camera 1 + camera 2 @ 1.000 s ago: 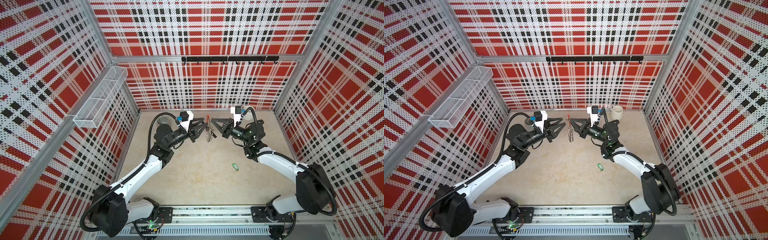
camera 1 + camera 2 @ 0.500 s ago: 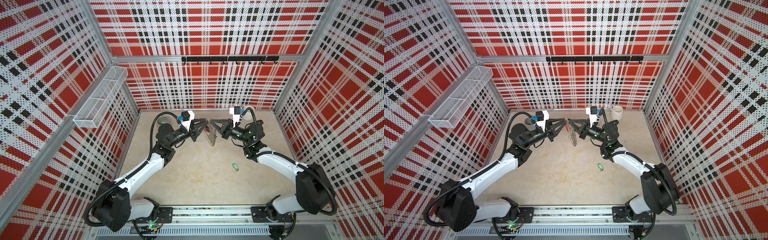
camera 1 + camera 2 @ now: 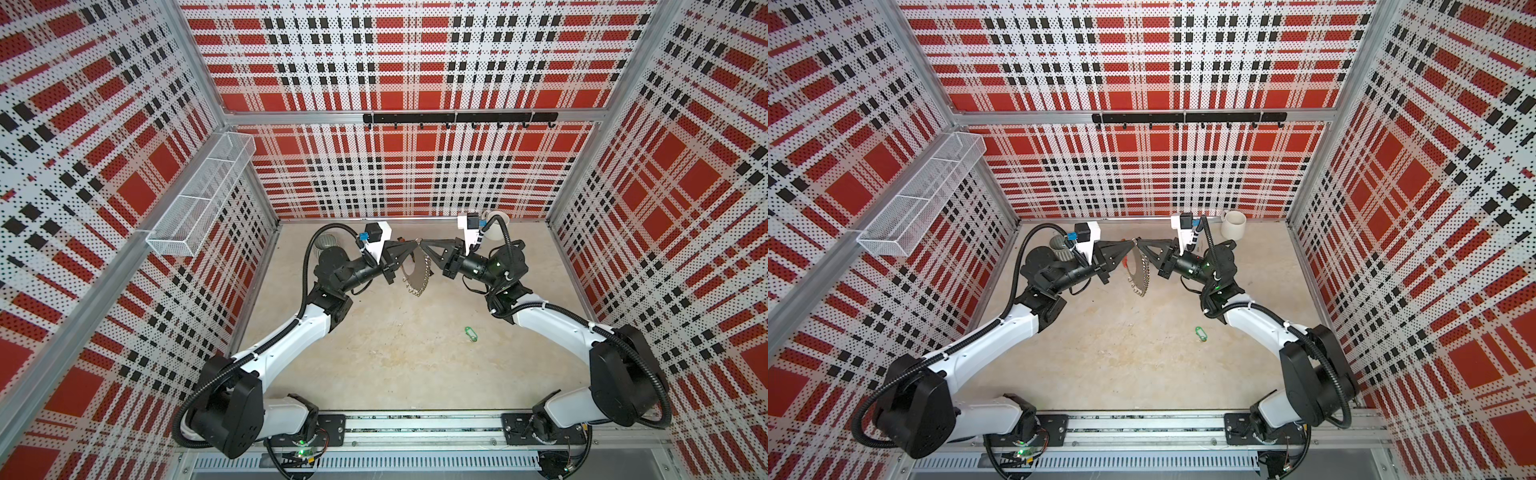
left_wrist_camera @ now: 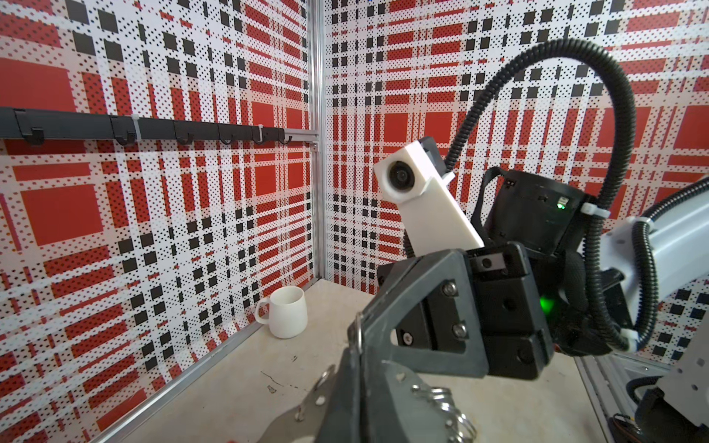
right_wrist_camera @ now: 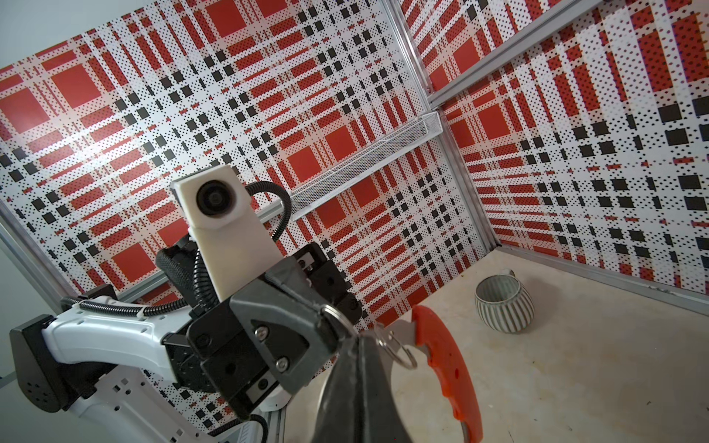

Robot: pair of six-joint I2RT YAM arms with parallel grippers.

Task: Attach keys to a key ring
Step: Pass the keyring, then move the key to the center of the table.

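Observation:
The key ring (image 3: 415,272) (image 3: 1139,272), a flat grey oval fringed with small silver rings, hangs in the air at the back middle, in both top views. My left gripper (image 3: 415,243) and right gripper (image 3: 422,246) meet tip to tip at its top, both shut on it. In the left wrist view my left gripper (image 4: 360,368) pinches a small silver ring at the top of the grey plate (image 4: 295,418). The right wrist view shows my right gripper (image 5: 358,341) clamped beside the red arc (image 5: 449,364). The green key tag (image 3: 471,333) (image 3: 1200,333) lies alone on the floor near the right arm.
A white mug (image 3: 1233,224) (image 4: 287,312) stands at the back right by the wall. A striped grey cup (image 3: 1057,245) (image 5: 503,303) sits at the back left behind the left arm. A wire basket (image 3: 203,195) hangs on the left wall, a hook rail (image 3: 457,118) on the back wall.
My left gripper has closed on the top of the key ring. The right gripper has kept its hold, and the ring has tilted slightly.

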